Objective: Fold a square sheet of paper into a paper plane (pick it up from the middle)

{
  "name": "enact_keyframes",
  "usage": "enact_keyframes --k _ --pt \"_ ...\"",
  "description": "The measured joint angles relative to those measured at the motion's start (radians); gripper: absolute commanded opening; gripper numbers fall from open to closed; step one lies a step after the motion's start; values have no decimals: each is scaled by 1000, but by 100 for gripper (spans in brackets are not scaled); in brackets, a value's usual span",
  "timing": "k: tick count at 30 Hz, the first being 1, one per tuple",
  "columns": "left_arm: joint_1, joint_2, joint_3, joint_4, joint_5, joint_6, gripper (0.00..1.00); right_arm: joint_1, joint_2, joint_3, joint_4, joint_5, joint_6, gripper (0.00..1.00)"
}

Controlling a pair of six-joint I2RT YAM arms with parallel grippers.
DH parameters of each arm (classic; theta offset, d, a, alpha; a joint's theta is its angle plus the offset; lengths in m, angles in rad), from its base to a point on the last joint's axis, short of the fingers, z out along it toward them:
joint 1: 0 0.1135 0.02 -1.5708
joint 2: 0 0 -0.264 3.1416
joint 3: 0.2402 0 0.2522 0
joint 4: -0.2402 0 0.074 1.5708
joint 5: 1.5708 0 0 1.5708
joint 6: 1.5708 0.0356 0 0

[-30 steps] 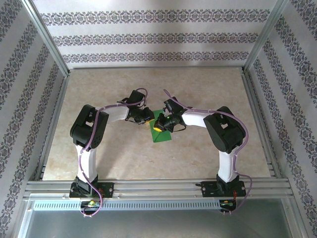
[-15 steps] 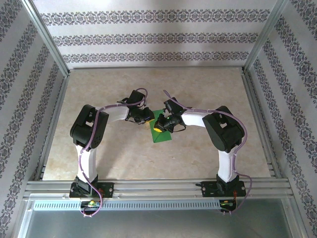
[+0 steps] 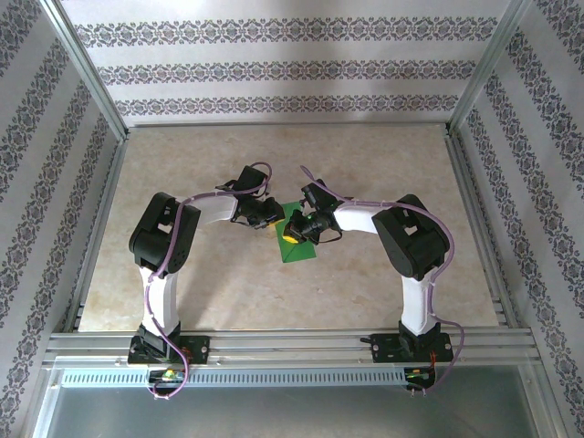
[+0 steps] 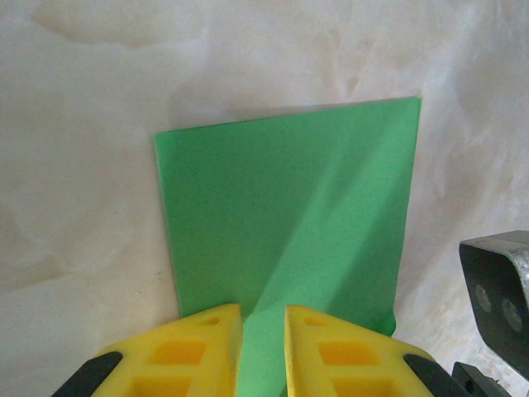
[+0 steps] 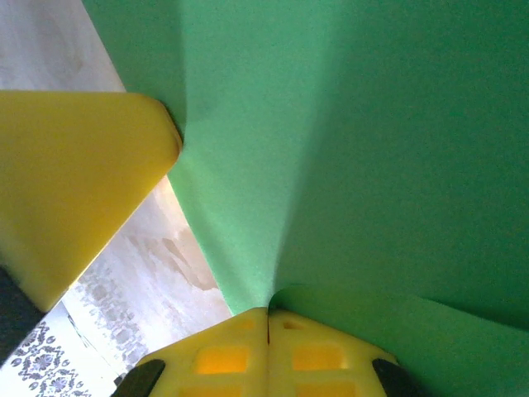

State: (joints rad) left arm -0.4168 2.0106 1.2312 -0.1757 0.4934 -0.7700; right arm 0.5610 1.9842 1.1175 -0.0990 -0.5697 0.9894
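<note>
Right pincer (image 5: 267,314) clenched on the square sheet of paper (image 4: 281,215) — left pincer (image 4: 263,313) narrowly parted, finger touching it.

The left arm (image 3: 162,301) and the right arm (image 3: 420,306) are showing white tubular links between bulky black joint housings. A thin purple cable (image 3: 260,168) is looping along each. Black bases (image 3: 169,347) are sitting on a silver rail (image 3: 292,345) at six o'clock. The left claw (image 4: 263,318) and the right claw (image 5: 267,316) are wearing bright yellow fingers with hollow square pockets and black mounts.
</note>
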Motion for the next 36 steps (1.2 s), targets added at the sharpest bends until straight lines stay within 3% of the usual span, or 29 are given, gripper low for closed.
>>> enact_keyframes --k 36 --pt "0 0 0 -1 -4 0 20 0 2 -1 30 4 25 1"
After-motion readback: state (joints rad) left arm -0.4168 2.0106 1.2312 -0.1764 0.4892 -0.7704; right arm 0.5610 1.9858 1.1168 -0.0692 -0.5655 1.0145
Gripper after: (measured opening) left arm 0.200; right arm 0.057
